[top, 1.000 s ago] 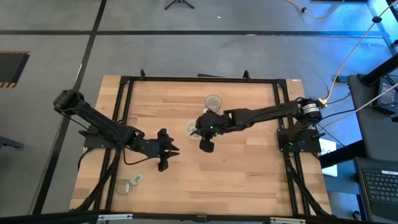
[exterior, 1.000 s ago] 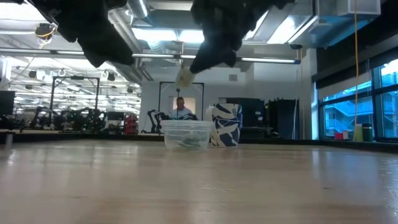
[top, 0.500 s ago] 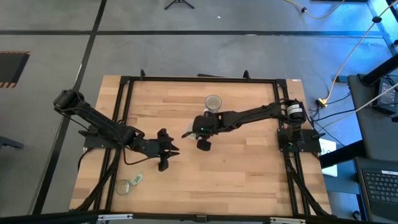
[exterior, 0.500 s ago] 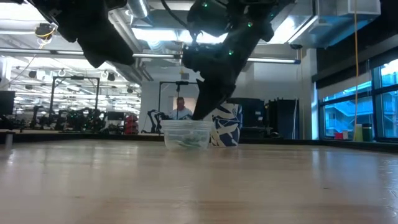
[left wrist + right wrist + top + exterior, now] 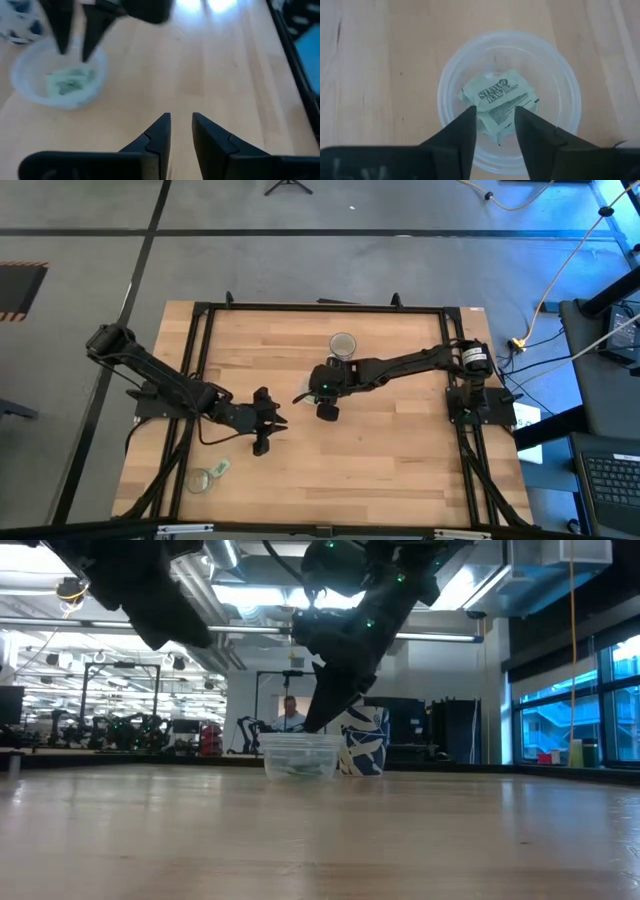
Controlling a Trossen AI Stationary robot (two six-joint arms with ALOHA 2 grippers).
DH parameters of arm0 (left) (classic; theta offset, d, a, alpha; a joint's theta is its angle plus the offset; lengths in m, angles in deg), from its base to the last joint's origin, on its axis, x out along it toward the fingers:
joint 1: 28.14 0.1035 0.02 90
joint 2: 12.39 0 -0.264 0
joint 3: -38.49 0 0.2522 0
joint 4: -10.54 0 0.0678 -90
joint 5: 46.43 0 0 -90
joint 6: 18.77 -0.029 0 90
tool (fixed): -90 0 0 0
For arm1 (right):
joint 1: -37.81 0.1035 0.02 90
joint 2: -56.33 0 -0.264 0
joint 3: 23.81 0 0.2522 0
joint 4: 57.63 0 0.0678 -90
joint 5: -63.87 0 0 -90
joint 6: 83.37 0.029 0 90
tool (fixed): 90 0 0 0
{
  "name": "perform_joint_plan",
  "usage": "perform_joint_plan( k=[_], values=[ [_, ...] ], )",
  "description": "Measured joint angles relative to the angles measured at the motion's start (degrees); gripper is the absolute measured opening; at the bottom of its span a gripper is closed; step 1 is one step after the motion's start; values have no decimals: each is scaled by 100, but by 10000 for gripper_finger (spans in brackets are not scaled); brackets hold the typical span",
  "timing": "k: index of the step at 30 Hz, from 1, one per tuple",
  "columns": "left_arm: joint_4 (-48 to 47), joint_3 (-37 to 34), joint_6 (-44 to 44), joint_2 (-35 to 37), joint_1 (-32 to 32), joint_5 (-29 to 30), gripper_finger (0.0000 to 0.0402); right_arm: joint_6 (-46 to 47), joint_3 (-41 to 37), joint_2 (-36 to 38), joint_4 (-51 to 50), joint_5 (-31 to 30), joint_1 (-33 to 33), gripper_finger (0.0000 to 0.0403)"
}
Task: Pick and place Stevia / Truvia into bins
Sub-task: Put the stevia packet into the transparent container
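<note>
The bin, a clear round plastic cup (image 5: 445,85), stands near the table's middle with pale green Stevia sachets (image 5: 500,102) lying flat on its bottom. My right gripper (image 5: 495,112) hangs open just above the cup, pointing down, with nothing between its fingers. The low view shows its fingertips (image 5: 312,722) at the rim of the cup (image 5: 300,756). My left gripper (image 5: 180,117) waits open and empty to the left of the cup (image 5: 280,423). One more sachet (image 5: 219,468) lies flat near the table's front left.
A darker cup (image 5: 343,343) stands behind the bin toward the far edge. A small flat clear round piece (image 5: 200,479) lies by the lone sachet at the front left. Bare wood spreads over the table's right and near parts. A person shows far off in the room (image 5: 290,718).
My right gripper has come down and a little toward the table's left, onto the cup. The sachet that hung from its fingertips a second ago is gone from them; the gripper has let go, and the sachet lies in the cup.
</note>
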Motion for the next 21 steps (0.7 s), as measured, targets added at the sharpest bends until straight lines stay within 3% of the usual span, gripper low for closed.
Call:
perform_joint_plan(
  k=[4,6,12,21],
  values=[
    [-283,33,19,0,-101,-740,68,14,0,71,-3,0,44,151],
    [-862,219,205,-4,-213,-1005,63,16,0,144,-81,-11,99,154],
    [-2961,958,510,-25,-583,-1090,46,186,4,424,-158,11,290,155],
    [-4030,1043,2135,-193,-1355,-1779,5,627,4,503,-186,9,432,155]
  ],
)
